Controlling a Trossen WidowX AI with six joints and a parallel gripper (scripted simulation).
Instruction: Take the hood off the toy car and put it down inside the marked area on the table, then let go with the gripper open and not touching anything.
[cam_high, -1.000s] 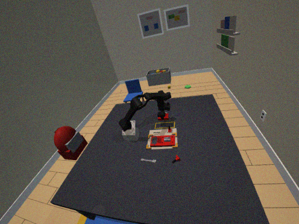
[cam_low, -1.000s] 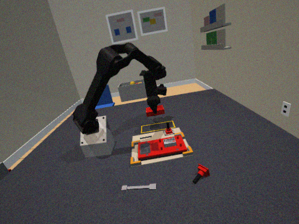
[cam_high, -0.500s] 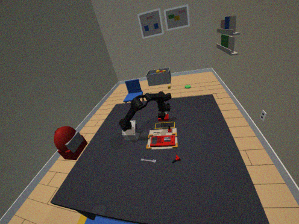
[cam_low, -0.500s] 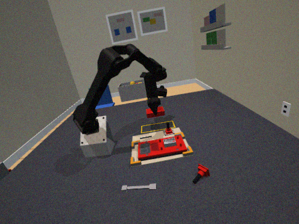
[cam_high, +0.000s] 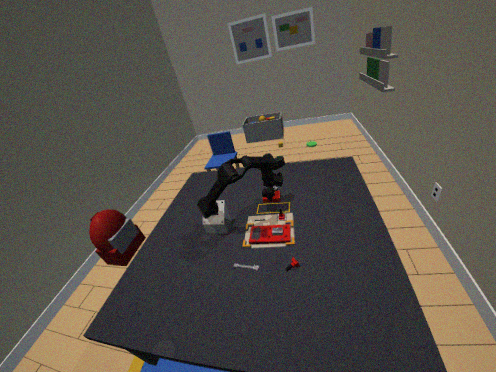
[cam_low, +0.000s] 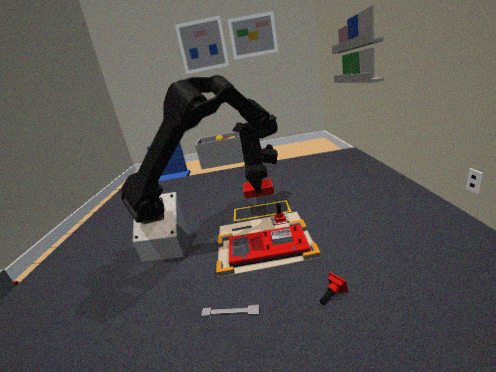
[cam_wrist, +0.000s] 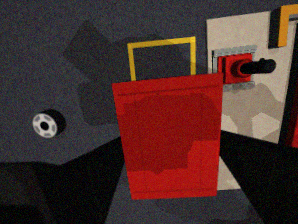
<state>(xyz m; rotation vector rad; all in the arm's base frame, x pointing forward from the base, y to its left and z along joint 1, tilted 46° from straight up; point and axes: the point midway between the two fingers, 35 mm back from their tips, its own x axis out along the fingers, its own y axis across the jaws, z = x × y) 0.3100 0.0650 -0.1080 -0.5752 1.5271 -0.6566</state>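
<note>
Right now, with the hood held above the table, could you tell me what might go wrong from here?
1. The flat red plastic hood, clamped in the black parallel-jaw gripper, hangs beyond the yellow-outlined rectangular area; released here, it could land outside.
2. The outline sits close to the beige car base and its upright red-and-black post, so lowering might clip them.

I'm seeing bare mat inside the yellow outline (cam_low: 262, 210) — a red peg (cam_low: 279, 216) is standing just beside its near edge.
</note>
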